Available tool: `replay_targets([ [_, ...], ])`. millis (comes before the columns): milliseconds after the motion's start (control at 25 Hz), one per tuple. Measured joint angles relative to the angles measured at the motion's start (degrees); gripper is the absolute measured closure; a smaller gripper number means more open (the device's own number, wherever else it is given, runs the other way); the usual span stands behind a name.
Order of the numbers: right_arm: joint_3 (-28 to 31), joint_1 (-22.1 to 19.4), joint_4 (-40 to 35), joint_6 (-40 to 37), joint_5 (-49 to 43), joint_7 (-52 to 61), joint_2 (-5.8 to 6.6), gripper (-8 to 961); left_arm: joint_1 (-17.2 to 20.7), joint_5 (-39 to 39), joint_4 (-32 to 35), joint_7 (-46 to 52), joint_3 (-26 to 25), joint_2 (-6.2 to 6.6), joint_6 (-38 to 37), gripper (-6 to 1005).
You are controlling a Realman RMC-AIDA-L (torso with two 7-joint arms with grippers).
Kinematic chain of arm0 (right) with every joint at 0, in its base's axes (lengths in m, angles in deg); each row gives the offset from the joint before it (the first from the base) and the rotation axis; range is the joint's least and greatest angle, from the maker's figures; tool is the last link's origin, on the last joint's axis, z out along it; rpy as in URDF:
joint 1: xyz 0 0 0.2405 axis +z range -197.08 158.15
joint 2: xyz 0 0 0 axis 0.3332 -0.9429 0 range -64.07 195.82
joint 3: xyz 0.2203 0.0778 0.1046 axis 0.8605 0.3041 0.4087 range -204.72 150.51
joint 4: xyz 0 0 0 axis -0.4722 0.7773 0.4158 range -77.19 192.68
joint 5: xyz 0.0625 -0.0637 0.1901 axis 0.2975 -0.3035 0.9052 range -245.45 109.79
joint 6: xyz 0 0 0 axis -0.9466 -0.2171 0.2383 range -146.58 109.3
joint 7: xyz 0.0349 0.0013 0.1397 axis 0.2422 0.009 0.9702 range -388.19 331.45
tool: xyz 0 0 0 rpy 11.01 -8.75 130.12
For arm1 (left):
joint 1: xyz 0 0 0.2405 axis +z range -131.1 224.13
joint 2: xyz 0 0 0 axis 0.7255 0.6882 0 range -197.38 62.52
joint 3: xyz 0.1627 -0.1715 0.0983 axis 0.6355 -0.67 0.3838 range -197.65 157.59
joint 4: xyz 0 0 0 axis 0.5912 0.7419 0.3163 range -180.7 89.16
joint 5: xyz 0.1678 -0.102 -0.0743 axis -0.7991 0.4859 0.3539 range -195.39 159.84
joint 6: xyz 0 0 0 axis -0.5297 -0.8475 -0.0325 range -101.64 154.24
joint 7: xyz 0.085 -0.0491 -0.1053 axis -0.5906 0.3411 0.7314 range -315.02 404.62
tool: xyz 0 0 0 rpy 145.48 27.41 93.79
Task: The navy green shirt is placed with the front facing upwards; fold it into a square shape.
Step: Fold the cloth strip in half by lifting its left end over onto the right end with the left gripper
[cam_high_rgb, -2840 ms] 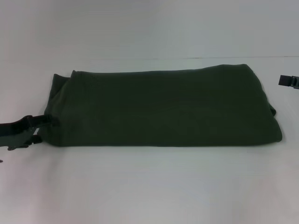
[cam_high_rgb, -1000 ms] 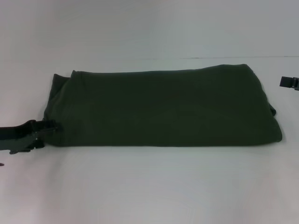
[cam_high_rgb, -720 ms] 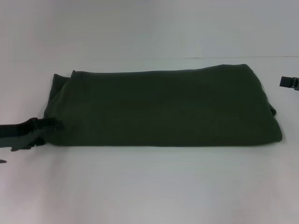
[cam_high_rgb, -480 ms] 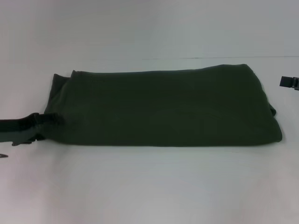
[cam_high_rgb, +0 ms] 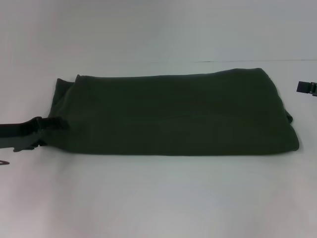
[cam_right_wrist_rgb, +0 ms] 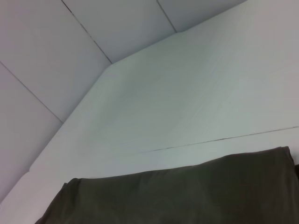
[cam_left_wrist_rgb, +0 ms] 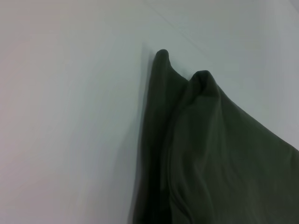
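**Folded shirt, grippers at either end**

White table point(cam_high_rgb: 158, 198): bearing all items.
Navy green shirt point(cam_high_rgb: 173, 114): folded into a wide band, lying flat at table centre.
Left gripper point(cam_high_rgb: 47, 126): at shirt's left edge, apparently touching cloth; jaw opening and hold not discernible.
Right gripper point(cam_high_rgb: 307, 87): near shirt's right end, apart; opening not discernible.

A plain white worktop point(cam_high_rgb: 158, 198) fills the scene, smooth and evenly lit, with one thin dark seam point(cam_high_rgb: 233, 61) running across its far part. Behind it stands a pale wall point(cam_right_wrist_rgb: 70, 56) of flat panels divided by thin dark joint lines.
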Motion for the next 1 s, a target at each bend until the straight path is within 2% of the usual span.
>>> replay_targets([
  [200,0.00,0.00,0.00,-0.02,0.00,-0.02,0.00,33,-0.01,0.03,0.29,-0.27,0.01,-0.33,0.25,113],
  [320,0.00,0.00,-0.02,-0.14,0.00,-0.06,0.00,33,0.08,0.05,0.28,-1.16,0.00,-0.32,0.24,173],
  [560,0.00,0.00,-0.06,-0.17,0.00,-0.34,0.00,33,0.23,0.05,0.25,-1.79,0.01,-0.35,0.28,391],
  [960,0.00,-0.15,0.34,-0.23,0.00,-0.48,-0.09,34,0.71,-0.31,0.20,-2.10,0.06,-0.38,2.36,838],
  [1000,0.00,-0.15,0.37,-0.24,0.00,-0.48,-0.12,34,0.77,-0.21,0.21,-2.24,0.03,-0.42,2.38,851],
])
